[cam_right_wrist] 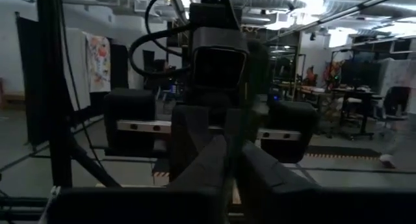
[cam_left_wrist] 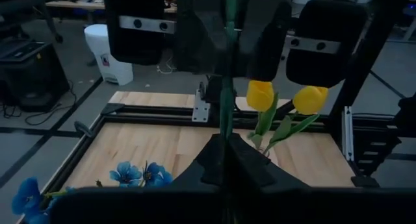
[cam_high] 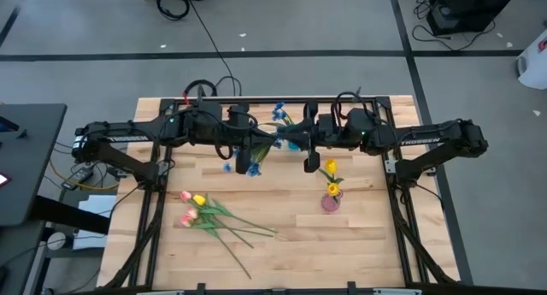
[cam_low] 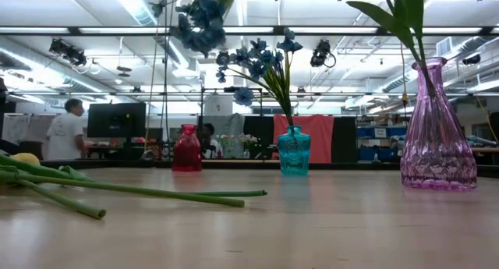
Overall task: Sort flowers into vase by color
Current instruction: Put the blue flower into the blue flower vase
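Wooden table (cam_high: pixel 359 244), sorting in progress
- Left end effector (cam_high: pixel 272 144) and right end effector (cam_high: pixel 287 143): raised above the table's far middle, tips meeting, both clenched on one green stem (cam_left_wrist: pixel 227 107) of a blue flower spray (cam_high: pixel 255 168)
- Teal vase (cam_low: pixel 294 150): holds blue blossoms (cam_low: pixel 261 60)
- Pink vase (cam_low: pixel 437 129): holds two yellow tulips (cam_left_wrist: pixel 286 97)
- Red vase (cam_low: pixel 187 149): no flowers seen in it
- Loose pink and yellow tulips (cam_high: pixel 195 207): lying flat on the table's near left

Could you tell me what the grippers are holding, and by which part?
The left gripper holds a blue flower spray by its green stem. The right gripper holds the same stem.
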Action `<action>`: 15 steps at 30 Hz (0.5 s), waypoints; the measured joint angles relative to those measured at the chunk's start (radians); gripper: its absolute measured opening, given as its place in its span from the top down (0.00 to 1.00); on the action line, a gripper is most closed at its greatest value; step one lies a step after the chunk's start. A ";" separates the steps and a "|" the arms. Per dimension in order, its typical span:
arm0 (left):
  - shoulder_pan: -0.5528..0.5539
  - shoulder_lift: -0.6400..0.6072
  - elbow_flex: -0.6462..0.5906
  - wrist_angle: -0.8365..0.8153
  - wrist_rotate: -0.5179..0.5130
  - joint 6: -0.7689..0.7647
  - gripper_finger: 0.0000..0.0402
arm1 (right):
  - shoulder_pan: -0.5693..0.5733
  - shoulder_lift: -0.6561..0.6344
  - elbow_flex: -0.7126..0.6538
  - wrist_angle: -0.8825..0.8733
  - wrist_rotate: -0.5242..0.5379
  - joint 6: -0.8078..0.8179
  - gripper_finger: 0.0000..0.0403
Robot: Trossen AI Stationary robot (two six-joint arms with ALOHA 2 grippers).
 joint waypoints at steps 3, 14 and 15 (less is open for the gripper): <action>0.000 0.000 0.000 -0.002 0.000 0.005 0.93 | 0.001 0.001 0.000 -0.001 0.000 -0.013 0.96; -0.080 -0.064 0.000 0.007 0.093 0.081 0.70 | 0.035 -0.034 -0.001 -0.164 0.119 -0.219 0.96; -0.105 -0.063 -0.009 0.005 0.092 0.082 0.70 | 0.042 -0.035 -0.001 -0.145 0.133 -0.250 0.96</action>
